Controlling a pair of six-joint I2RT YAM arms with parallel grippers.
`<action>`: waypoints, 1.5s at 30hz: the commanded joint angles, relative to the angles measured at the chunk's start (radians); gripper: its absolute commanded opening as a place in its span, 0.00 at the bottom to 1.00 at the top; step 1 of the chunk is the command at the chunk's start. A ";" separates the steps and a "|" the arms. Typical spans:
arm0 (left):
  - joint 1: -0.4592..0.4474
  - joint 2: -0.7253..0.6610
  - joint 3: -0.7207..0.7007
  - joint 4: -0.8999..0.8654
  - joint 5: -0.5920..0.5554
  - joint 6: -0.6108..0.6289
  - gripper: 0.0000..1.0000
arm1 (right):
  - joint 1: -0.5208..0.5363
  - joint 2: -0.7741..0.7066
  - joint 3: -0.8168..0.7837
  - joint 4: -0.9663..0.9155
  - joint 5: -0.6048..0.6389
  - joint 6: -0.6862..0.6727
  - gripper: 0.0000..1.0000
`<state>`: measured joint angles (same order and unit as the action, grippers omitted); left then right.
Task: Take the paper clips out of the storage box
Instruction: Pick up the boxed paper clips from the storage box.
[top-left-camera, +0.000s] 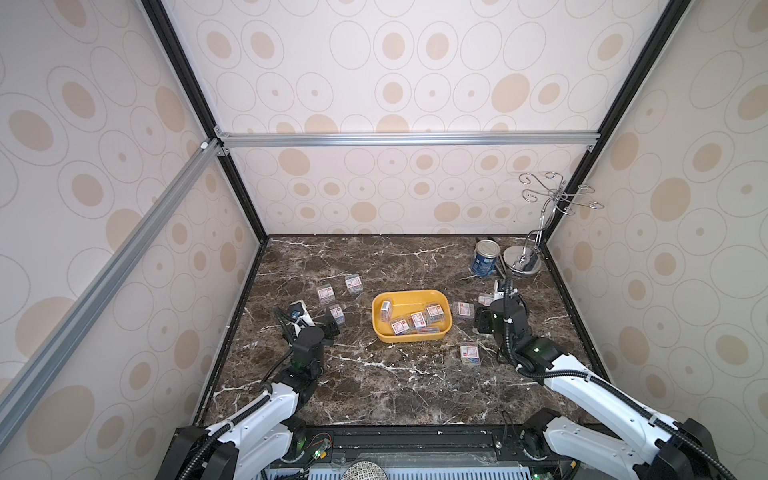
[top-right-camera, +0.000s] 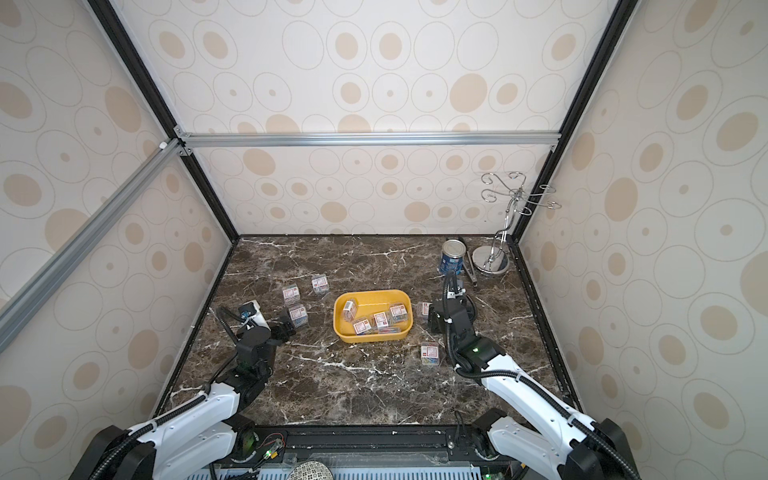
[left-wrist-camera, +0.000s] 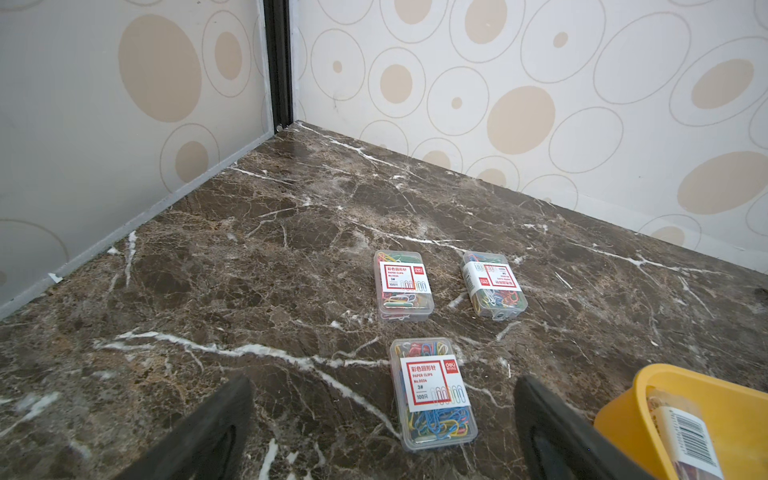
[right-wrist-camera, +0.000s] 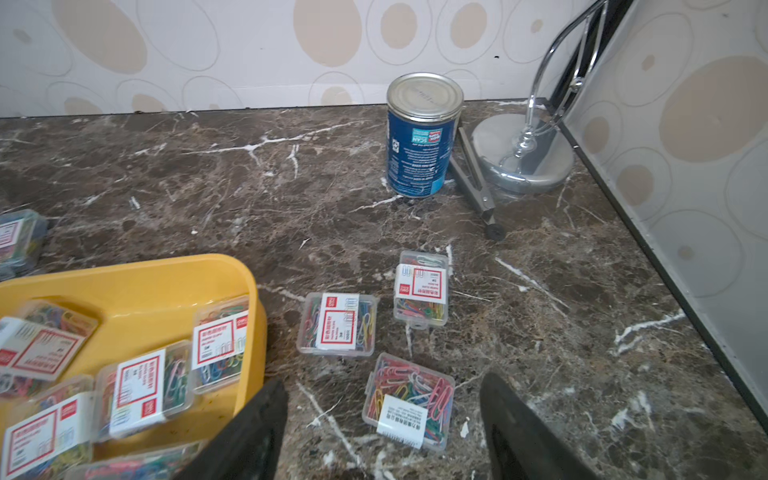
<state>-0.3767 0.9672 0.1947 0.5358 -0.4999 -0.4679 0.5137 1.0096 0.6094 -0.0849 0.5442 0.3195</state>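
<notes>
The yellow storage box (top-left-camera: 415, 301) sits mid-table with several clear paper clips boxes (top-left-camera: 417, 320) in it. Three more lie to its left (top-left-camera: 325, 294) and four to its right (top-left-camera: 470, 354). My left gripper (top-left-camera: 332, 325) is open low over the table. In the left wrist view one box (left-wrist-camera: 432, 395) lies flat between its spread fingers (left-wrist-camera: 224, 424), touching neither. My right gripper (right-wrist-camera: 384, 384) is open too. A box (right-wrist-camera: 409, 401) lies barcode-side up on the marble between its jaws, with gaps on both sides, beside the storage box's corner (right-wrist-camera: 137, 282).
A blue-labelled tin can (top-left-camera: 485, 257) and a chrome hook stand (top-left-camera: 521, 262) occupy the far right corner, with metal tongs (right-wrist-camera: 473, 178) leaning at the stand's base. Patterned walls close in the table on three sides.
</notes>
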 joint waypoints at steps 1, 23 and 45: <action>0.005 0.007 0.026 -0.008 -0.020 0.000 0.97 | -0.021 0.058 0.005 0.044 0.101 -0.010 0.74; 0.004 0.014 0.107 -0.182 0.016 -0.110 0.98 | -0.070 0.236 -0.021 0.137 0.091 0.062 0.74; -0.260 0.281 0.545 -0.443 0.320 -0.056 0.72 | -0.070 0.285 0.021 0.092 0.103 0.072 0.74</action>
<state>-0.6033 1.1877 0.6651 0.1673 -0.1947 -0.5629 0.4454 1.2758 0.6060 0.0315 0.6292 0.3779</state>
